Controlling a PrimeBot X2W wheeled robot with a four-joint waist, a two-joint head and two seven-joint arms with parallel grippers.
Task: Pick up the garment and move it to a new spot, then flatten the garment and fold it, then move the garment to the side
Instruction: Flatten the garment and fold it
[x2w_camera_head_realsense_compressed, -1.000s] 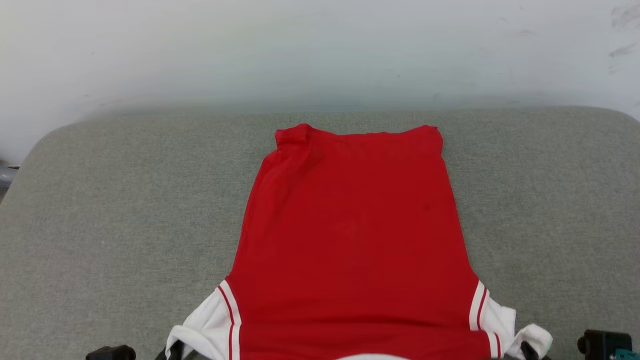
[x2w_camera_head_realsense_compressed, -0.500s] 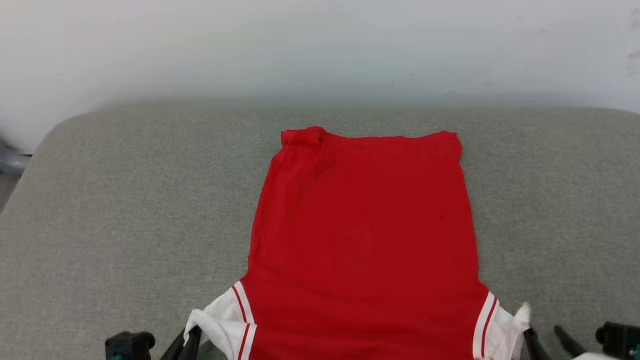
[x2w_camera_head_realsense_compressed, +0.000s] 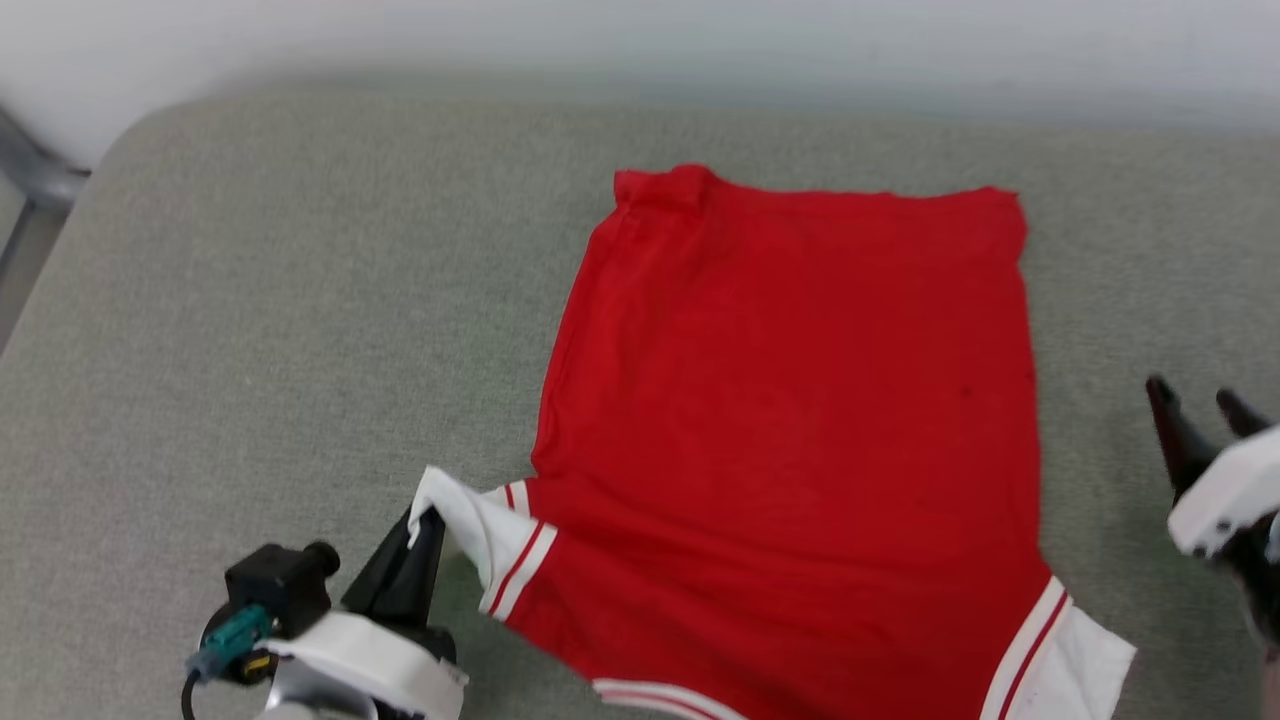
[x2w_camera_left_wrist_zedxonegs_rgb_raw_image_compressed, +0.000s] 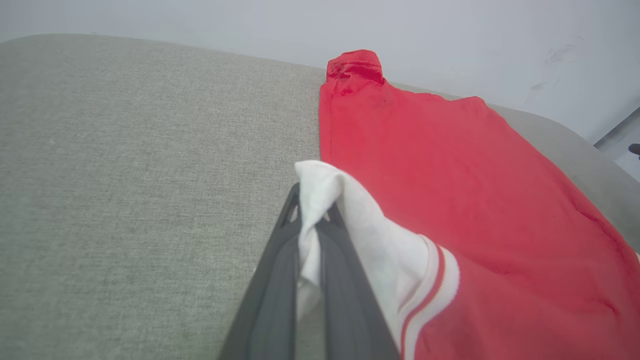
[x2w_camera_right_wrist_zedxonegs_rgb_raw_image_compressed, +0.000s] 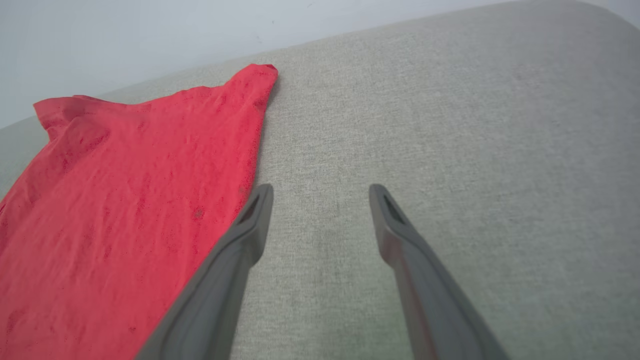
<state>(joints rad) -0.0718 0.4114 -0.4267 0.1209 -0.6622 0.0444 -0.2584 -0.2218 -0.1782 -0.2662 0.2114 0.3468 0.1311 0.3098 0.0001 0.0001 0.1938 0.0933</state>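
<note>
Your left gripper (x2w_camera_head_realsense_compressed: 425, 530) has its two long dark fingers pressed together on the cuff of the white short sleeve (x2w_camera_head_realsense_compressed: 470, 510). The cloth is bunched between them and raised a little off the surface. Your right gripper (x2w_camera_head_realsense_compressed: 1195, 395) has its fingers spread and empty, near the right-hand edge of the cloth and touching nothing.

The red, stripe-trimmed jersey garment (x2w_camera_head_realsense_compressed: 790, 420) lies plain side up on the grey woven-fabric padded surface (x2w_camera_head_realsense_compressed: 250, 300), with its hem toward the far wall. The body is mostly smooth. The far left hem corner (x2w_camera_head_realsense_compressed: 660, 185) is rolled over, and the other white sleeve (x2w_camera_head_realsense_compressed: 1075, 660) lies flat at the near edge.

Assessment: relocation looks done and flattening is in hand. Remaining: lay out the pinched sleeve, smooth the hem corner, fold, then move the garment aside.
</note>
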